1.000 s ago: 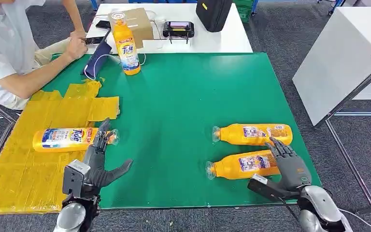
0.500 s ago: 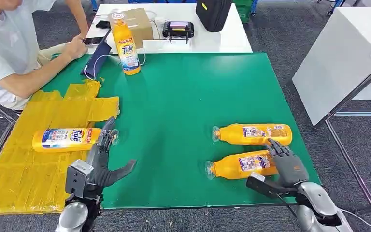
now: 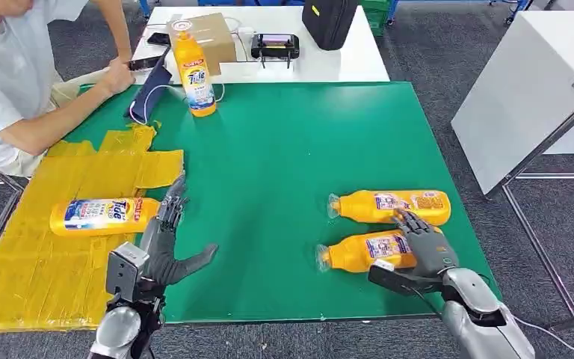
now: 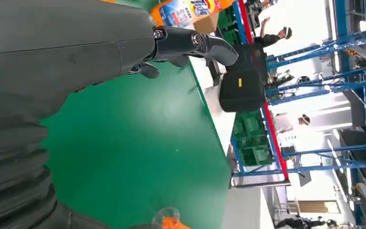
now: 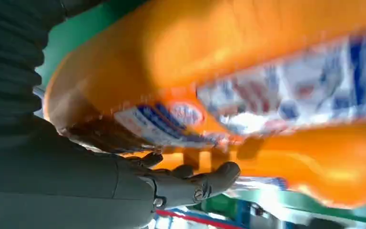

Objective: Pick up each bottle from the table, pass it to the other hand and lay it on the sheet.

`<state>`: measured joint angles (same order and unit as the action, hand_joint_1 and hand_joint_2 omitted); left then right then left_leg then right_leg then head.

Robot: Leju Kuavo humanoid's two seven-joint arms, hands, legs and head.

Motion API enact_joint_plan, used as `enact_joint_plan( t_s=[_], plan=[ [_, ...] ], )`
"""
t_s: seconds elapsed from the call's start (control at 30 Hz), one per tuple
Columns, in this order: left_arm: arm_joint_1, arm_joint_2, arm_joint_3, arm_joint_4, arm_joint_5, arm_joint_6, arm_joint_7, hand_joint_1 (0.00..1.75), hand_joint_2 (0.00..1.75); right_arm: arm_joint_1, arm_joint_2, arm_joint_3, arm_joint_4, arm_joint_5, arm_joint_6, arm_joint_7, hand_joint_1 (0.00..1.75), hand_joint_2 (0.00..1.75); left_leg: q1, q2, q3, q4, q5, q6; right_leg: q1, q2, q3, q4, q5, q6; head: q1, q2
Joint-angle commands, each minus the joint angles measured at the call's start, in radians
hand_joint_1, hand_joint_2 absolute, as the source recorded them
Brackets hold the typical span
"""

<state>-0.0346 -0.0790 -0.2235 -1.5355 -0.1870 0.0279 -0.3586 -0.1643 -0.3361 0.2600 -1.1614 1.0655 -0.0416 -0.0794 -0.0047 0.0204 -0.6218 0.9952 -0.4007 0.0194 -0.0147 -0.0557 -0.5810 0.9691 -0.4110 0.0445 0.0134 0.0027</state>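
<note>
- The right robot hand [image 3: 422, 247] lies over the nearer detergent bottle [image 3: 362, 252] at lower right of the green counter [image 3: 284, 164], fingers draped on its label and thumb beneath, seemingly set to pick it up; whether it has truly closed on the bottle I cannot tell.
- A second bottle [image 3: 389, 206] lies just beyond, its middle partly behind the fingers.
- The left robot hand [image 3: 163, 243] is spread and empty, probably waiting for the handover.
- One bottle [image 3: 101, 215] already lies on the yellow sheet [image 3: 37, 262] at left; another stands upright [image 3: 194, 69] at the top.
- The right wrist view is blurred, so contact is unclear.
</note>
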Motion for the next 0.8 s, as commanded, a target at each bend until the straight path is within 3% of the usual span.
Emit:
enact_joint_plan(
  t_s=[0.03, 0.27, 0.47, 0.53, 0.67, 0.8],
  plan=[
    [-0.064, 0.015, -0.039, 0.112, 0.022, -0.004, 0.002, 0.00, 1.75, -0.100, -0.003, 0.170, 0.265, -0.007, 0.049, -0.024, 1.69, 1.75, 0.002, -0.002, 0.008, -0.002, -0.001, -0.002, 0.001, 0.006, 0.009, -0.003, -0.001, -0.002, 0.000, 0.000],
    [-0.073, 0.017, -0.045, 0.138, 0.036, -0.001, -0.006, 0.00, 1.75, -0.099, -0.064, 0.207, 0.250, -0.066, 0.094, -0.056, 1.75, 1.75, 0.002, -0.005, 0.013, -0.001, -0.001, -0.002, 0.001, 0.004, 0.004, -0.003, -0.001, -0.004, 0.000, 0.000],
    [-0.073, 0.018, -0.046, 0.137, 0.037, -0.001, -0.007, 0.00, 1.75, -0.097, -0.067, 0.214, 0.242, -0.071, 0.097, -0.056, 1.75, 1.75, 0.002, -0.003, 0.017, -0.002, -0.003, -0.002, 0.000, 0.003, 0.008, -0.003, -0.003, -0.002, 0.000, 0.000],
    [-0.074, 0.019, -0.047, 0.139, 0.041, 0.000, -0.008, 0.00, 1.75, -0.095, -0.081, 0.224, 0.229, -0.080, 0.099, -0.054, 1.75, 1.75, 0.002, -0.003, 0.017, -0.002, -0.003, -0.002, 0.000, 0.004, 0.017, -0.004, -0.002, -0.003, 0.000, 0.000],
    [-0.059, 0.021, -0.036, 0.119, 0.043, 0.002, -0.008, 0.00, 1.75, -0.076, -0.070, 0.208, 0.154, -0.101, 0.031, -0.035, 1.75, 1.75, 0.002, -0.004, 0.017, -0.001, -0.003, -0.002, 0.000, 0.003, 0.017, -0.003, -0.002, -0.003, 0.000, 0.000],
    [-0.008, 0.013, -0.008, 0.051, 0.022, 0.004, 0.013, 0.00, 1.75, -0.018, 0.059, 0.093, -0.050, -0.054, -0.157, 0.036, 1.75, 1.75, 0.002, -0.001, 0.017, -0.001, -0.004, -0.002, 0.000, 0.006, 0.014, -0.002, -0.003, -0.002, 0.000, 0.000]
  ],
)
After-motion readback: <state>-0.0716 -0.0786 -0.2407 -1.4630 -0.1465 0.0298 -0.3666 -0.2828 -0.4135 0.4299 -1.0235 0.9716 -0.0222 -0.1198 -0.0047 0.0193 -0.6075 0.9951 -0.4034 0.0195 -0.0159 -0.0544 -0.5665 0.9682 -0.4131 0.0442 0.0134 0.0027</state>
